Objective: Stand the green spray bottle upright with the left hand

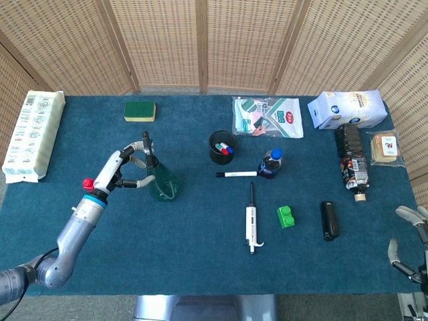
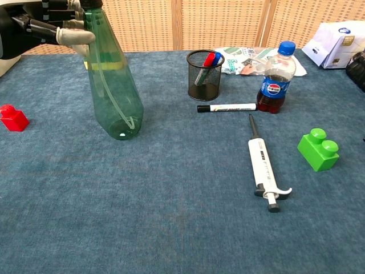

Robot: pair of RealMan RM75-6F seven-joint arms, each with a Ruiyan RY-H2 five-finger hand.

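Chest view. A green spray bottle (image 2: pixel 112 85) stands upright on the blue carpeted surface (image 2: pixel 171 217), its base resting there and its neck at the top edge. The left robot hand (image 2: pixel 54 28) enters at the upper left, one pale fingertip lying against the bottle's neck. A red block (image 2: pixel 13 117) sits at the left edge. Right of centre: a black mesh pen cup (image 2: pixel 205 75), a marker (image 2: pixel 226 107) lying just before it, a cola bottle (image 2: pixel 276 78), a white pipette (image 2: pixel 263 165), and a green block (image 2: pixel 318 149).
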